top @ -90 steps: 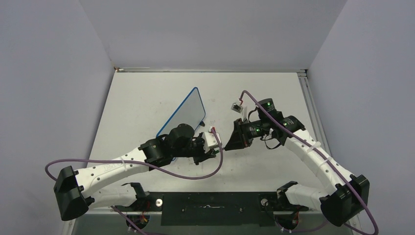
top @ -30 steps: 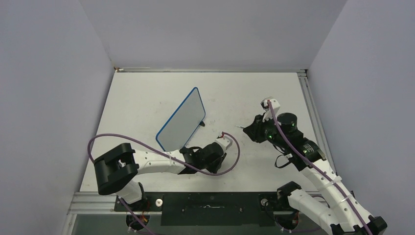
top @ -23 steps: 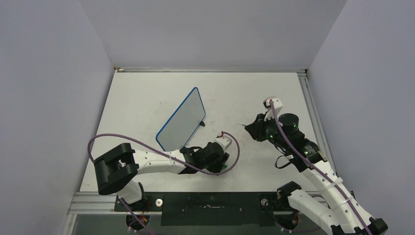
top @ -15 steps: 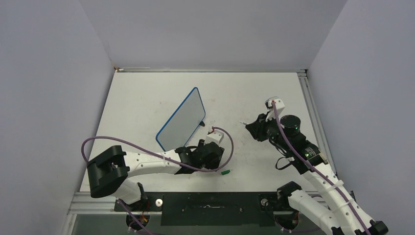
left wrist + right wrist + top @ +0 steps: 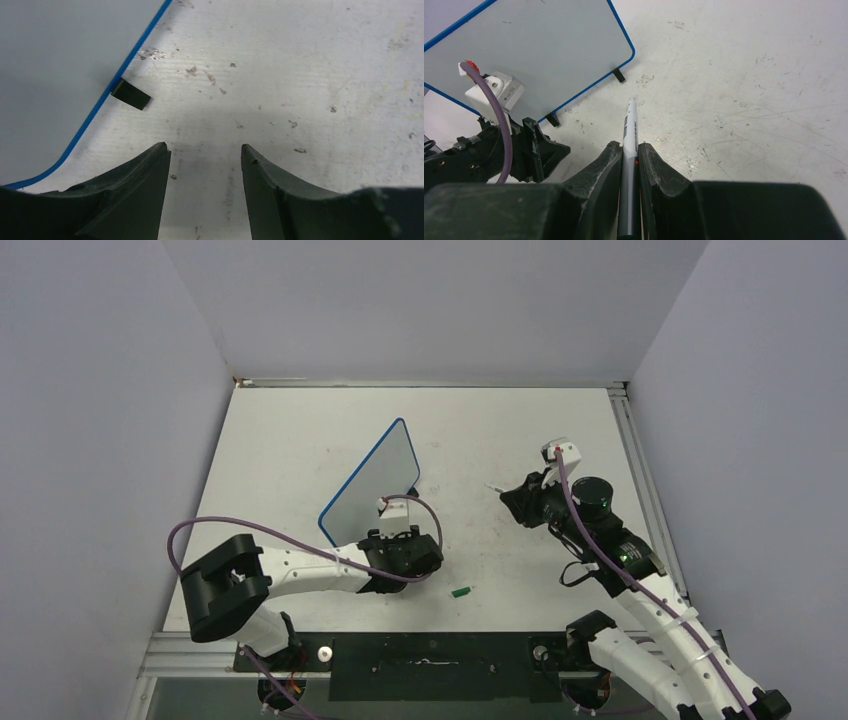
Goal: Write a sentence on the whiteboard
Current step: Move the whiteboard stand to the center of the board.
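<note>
The whiteboard [image 5: 370, 485] stands tilted at mid-left, blue-framed on small black feet. Its face [image 5: 539, 55] is plain; no sentence is in view. My left gripper [image 5: 407, 543] hovers low just in front of the board's near right corner, open and empty. The board's blue edge [image 5: 100, 102] and one black foot [image 5: 130, 95] lie ahead and to the left of my left gripper [image 5: 205, 150]. My right gripper [image 5: 515, 502] is shut on a white marker [image 5: 630, 130], whose bare tip points left toward the board. A small green cap [image 5: 461, 591] lies loose on the table.
The tabletop [image 5: 500, 430] is scuffed and speckled. Grey walls close in the back and both sides, and a metal rail [image 5: 632, 465] runs along the right edge. The left arm's purple cable [image 5: 200, 530] loops over the near left.
My left gripper opened and left the green cap on the table near the front, then drew back left toward the whiteboard's corner. The right gripper has kept the marker and moved back to the right.
</note>
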